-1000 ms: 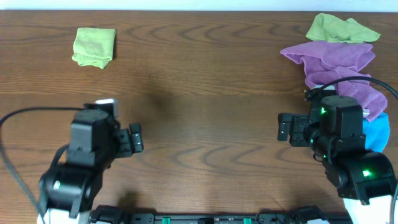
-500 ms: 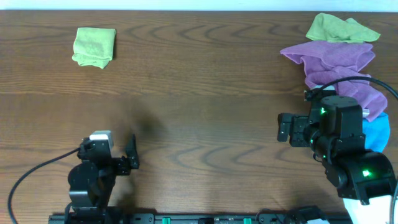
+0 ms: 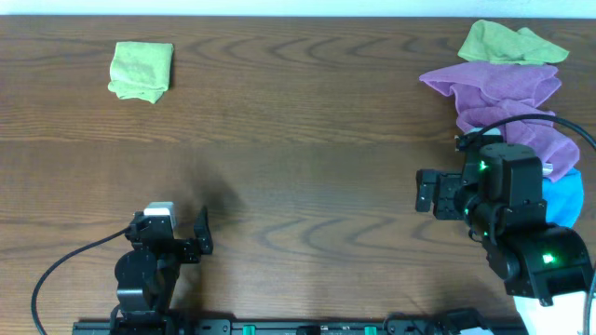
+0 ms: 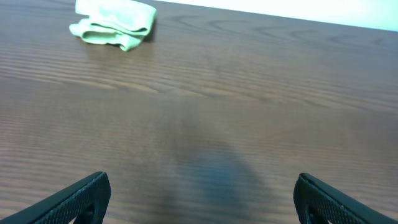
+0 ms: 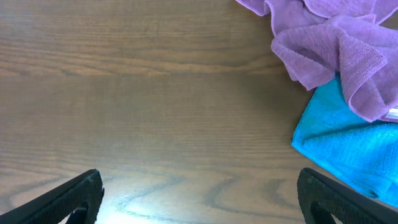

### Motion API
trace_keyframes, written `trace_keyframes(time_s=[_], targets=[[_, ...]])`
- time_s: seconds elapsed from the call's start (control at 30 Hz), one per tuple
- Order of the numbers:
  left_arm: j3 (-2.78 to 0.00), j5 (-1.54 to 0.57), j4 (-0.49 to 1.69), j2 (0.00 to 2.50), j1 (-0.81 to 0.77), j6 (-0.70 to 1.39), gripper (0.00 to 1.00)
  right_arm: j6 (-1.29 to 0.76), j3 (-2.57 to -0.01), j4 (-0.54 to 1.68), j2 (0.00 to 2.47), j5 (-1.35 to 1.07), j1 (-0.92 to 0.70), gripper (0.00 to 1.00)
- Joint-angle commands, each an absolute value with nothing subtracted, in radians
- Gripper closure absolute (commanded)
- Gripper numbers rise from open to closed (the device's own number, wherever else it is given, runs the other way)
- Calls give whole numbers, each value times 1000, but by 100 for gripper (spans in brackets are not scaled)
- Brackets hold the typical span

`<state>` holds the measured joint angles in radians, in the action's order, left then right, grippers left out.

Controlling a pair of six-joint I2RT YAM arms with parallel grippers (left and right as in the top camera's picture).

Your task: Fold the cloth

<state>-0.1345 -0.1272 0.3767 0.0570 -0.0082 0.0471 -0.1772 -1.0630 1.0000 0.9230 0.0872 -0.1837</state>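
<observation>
A folded light-green cloth (image 3: 142,70) lies at the far left of the table; it also shows in the left wrist view (image 4: 114,22). At the far right lie a crumpled green cloth (image 3: 510,43), a purple cloth (image 3: 507,93) and a blue cloth (image 3: 564,197). The purple cloth (image 5: 336,43) and the blue cloth (image 5: 354,146) also show in the right wrist view. My left gripper (image 3: 201,233) is open and empty near the front left edge. My right gripper (image 3: 424,192) is open and empty, just left of the blue cloth.
The wooden table (image 3: 307,158) runs across the whole view. The unfolded cloths crowd the right edge beside my right arm. A black cable trails from the left arm at the front left (image 3: 56,270).
My left arm has drawn back toward the front edge of the table and now sits low there. The right arm and the cloths have not moved.
</observation>
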Motion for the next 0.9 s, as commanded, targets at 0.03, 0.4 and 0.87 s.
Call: trace_keyframes(time_s=[0.03,0.4,0.87], targets=[[-111,-80,377,22,-5,29,5,-171,-1063,1000,923,97,-195,1],[-111,-79,376,4,-7,29,5,-171,-1063,1000,923,97,-195,1],[-111,-79,376,4,-7,29,5,-171,-1063,1000,923,97,-195,1]])
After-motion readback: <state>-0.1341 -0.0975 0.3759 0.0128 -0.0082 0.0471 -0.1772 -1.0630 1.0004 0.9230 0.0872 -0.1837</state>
